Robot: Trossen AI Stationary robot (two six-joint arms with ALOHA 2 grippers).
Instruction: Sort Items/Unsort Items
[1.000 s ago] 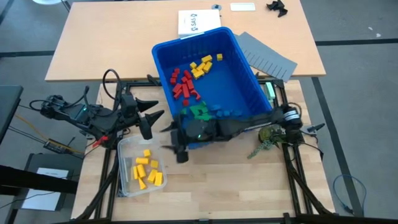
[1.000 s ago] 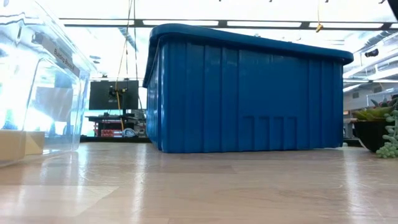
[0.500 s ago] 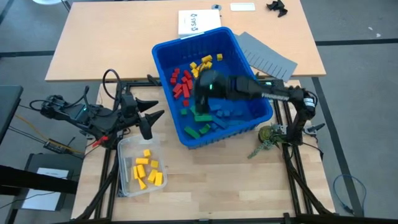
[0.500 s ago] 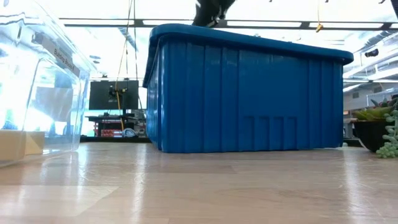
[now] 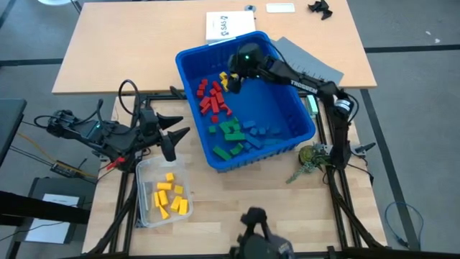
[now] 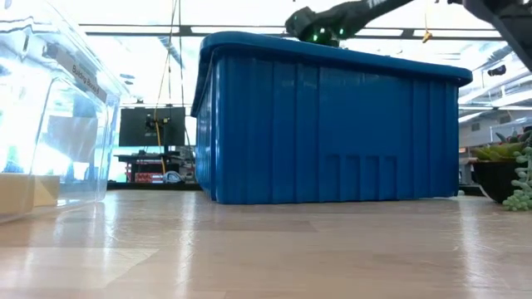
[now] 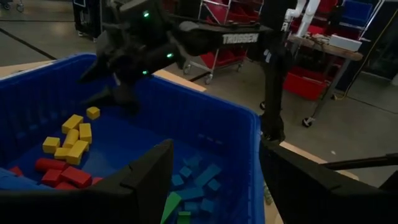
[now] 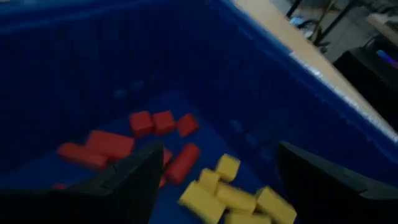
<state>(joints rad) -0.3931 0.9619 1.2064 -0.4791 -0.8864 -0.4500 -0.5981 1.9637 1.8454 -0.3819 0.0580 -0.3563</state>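
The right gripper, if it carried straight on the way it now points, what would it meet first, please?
Most likely the yellow blocks in the blue bin. The right gripper, open, hangs over them with the red blocks just beyond. Depth is hard to judge.

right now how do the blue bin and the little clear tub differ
The blue bin is large and opaque, holding red, yellow, green and blue blocks; the clear tub is small and see-through, holding only yellow blocks. The right pincer hangs over the bin; nothing is over the tub. Both sit open-topped on the table.
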